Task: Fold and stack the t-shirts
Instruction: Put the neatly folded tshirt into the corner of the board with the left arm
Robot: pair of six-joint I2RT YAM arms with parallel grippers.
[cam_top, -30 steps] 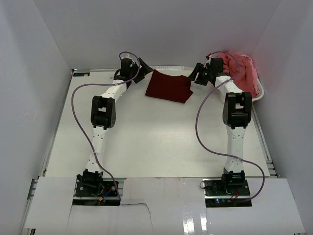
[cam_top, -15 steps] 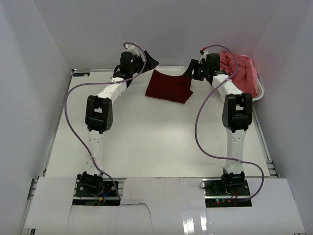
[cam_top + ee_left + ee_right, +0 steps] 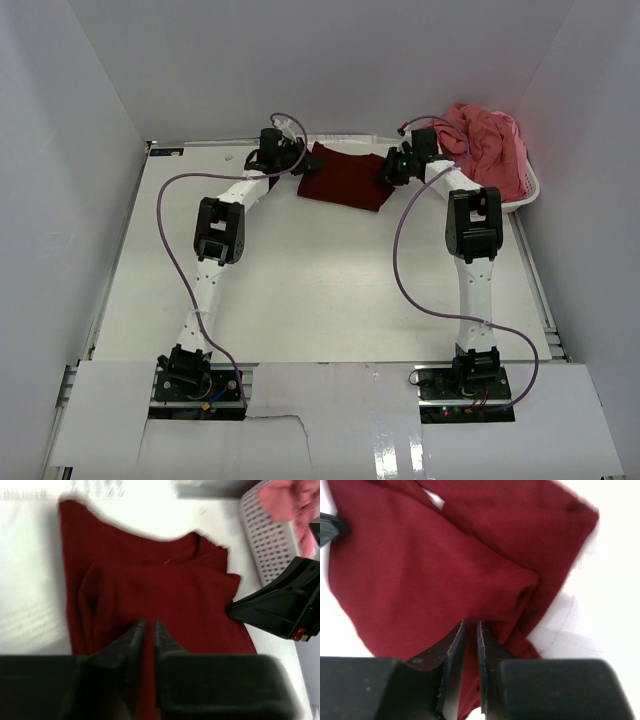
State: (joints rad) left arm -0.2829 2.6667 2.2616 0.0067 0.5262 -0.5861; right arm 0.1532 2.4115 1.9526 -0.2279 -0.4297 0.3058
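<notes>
The dark maroon t-shirt [image 3: 345, 180] lies folded flat at the far middle of the table. My left gripper [image 3: 300, 158] is down at its left edge. In the left wrist view, that gripper [image 3: 149, 626] is shut on a fold of the maroon cloth [image 3: 165, 590]. My right gripper [image 3: 385, 172] is down at the shirt's right edge. The right wrist view shows its jaws [image 3: 471, 625] pinched together on the maroon cloth [image 3: 420, 565]. The coral pink t-shirt [image 3: 490, 145] is heaped in the basket at the far right.
The white plastic basket [image 3: 520, 203] stands in the far right corner, close to the right arm. Its perforated wall [image 3: 270, 540] shows in the left wrist view, behind the right gripper's black body [image 3: 280, 605]. White walls enclose the table on three sides.
Both grippers came down from above the shirt's far corners onto its left and right edges. Their jaws went from wide open to pinched on the cloth.
</notes>
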